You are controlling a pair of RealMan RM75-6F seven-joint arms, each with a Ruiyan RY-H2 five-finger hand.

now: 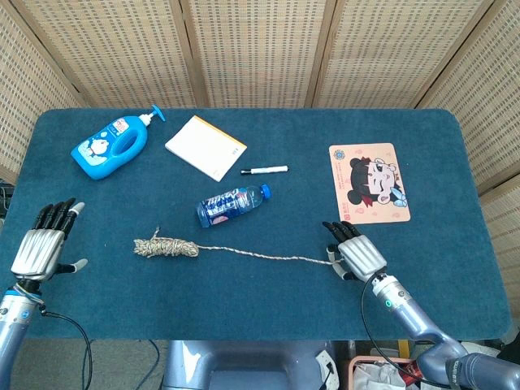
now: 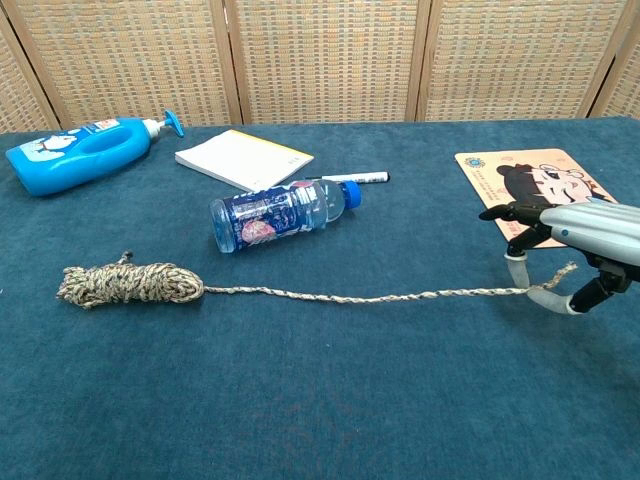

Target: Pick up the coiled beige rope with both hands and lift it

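Right hand (image 2: 565,250), palm down near the table's front right, pinches the free end of the beige rope (image 2: 130,283), whose coil lies at centre-left. Left hand (image 1: 46,248), fingers spread and holding nothing, appears only in the head view.

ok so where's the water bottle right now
The bottle lies on its side mid-table in the head view, just behind the rope and in front of the marker and notepad.
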